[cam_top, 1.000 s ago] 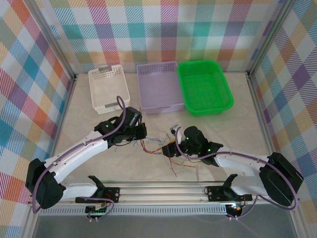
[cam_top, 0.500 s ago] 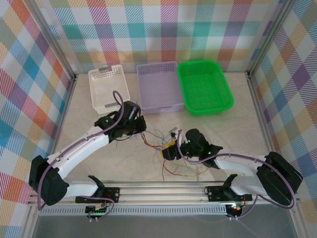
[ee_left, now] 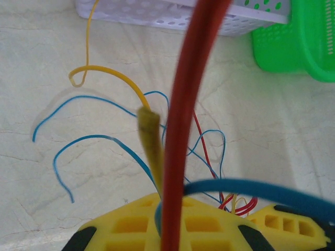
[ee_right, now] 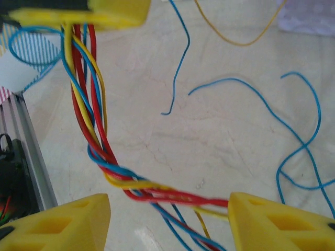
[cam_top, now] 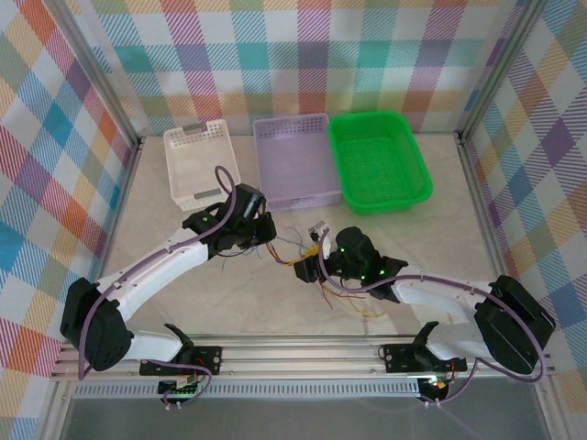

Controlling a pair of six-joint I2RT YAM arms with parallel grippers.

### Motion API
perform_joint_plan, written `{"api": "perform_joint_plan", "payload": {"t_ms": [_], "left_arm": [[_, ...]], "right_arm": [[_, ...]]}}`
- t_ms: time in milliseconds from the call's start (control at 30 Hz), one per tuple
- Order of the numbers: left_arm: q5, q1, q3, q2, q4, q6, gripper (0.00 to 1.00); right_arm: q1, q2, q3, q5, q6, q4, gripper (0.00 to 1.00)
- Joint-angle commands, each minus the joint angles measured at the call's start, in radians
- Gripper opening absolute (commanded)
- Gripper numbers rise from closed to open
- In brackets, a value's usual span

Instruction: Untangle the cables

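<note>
Centre-near on the pale, marble-veined tabletop (cam_top: 440,229): the cables (cam_top: 286,255), a lot of thin wires in blue, red and orange-yellow, strung between the two arms and spilling onto the surface near and to the right of them. Left tool (cam_top: 264,240): placed left of centre, just near of the purple basket (cam_top: 293,165), pressed together and pinching one end of the bundle. The left wrist view has a red, a dull yellow and a blue strand rising from its yellow fingers (ee_left: 136,227), with loose blue, yellow and red ends fanning out over the tabletop beyond. Right tool (cam_top: 307,268): placed just right of centre, close to the left tool but apart from it, spread. The right wrist view has its two yellow fingers (ee_right: 63,219) standing well apart at the lower corners. A twisted rope of red, blue and yellow strands runs down from the upper left and passes through the gap between them; whether it presses on either finger cannot be told. Condition of the bundle: wound together along that stretch, with single blue strands and one yellow strand lying separate on the tabletop to the right. Far edge, left to right: white basket (cam_top: 197,170), purple basket, green basket (cam_top: 378,160), set close side by side.
</note>
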Motion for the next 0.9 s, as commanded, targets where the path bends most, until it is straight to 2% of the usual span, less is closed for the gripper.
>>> {"api": "perform_joint_plan", "payload": {"t_ms": [0, 200, 367, 467, 533, 700, 867], "left_arm": [[0.02, 0.008, 0.017, 0.0, 0.025, -0.01, 0.0], [0.035, 0.008, 0.02, 0.009, 0.035, -0.021, 0.0], [0.026, 0.008, 0.037, 0.007, 0.014, -0.003, 0.0], [0.032, 0.008, 0.037, 0.011, 0.022, -0.004, 0.0], [0.041, 0.008, 0.037, 0.015, 0.03, -0.011, 0.0], [0.03, 0.009, 0.043, 0.008, 0.018, -0.004, 0.0], [0.011, 0.024, 0.07, -0.008, -0.03, 0.026, 0.0]], "right_arm": [[0.007, 0.022, 0.048, 0.004, 0.007, -0.007, 0.63], [0.015, 0.146, 0.085, -0.123, 0.097, 0.042, 0.69], [0.045, 0.144, 0.044, -0.095, 0.051, 0.075, 0.73], [0.08, 0.158, 0.065, -0.048, 0.021, 0.049, 0.72], [0.094, 0.177, 0.083, -0.043, 0.016, 0.049, 0.66], [0.102, 0.19, 0.098, 0.011, 0.016, 0.038, 0.25], [0.102, 0.134, 0.093, 0.064, -0.009, -0.01, 0.01]]}}
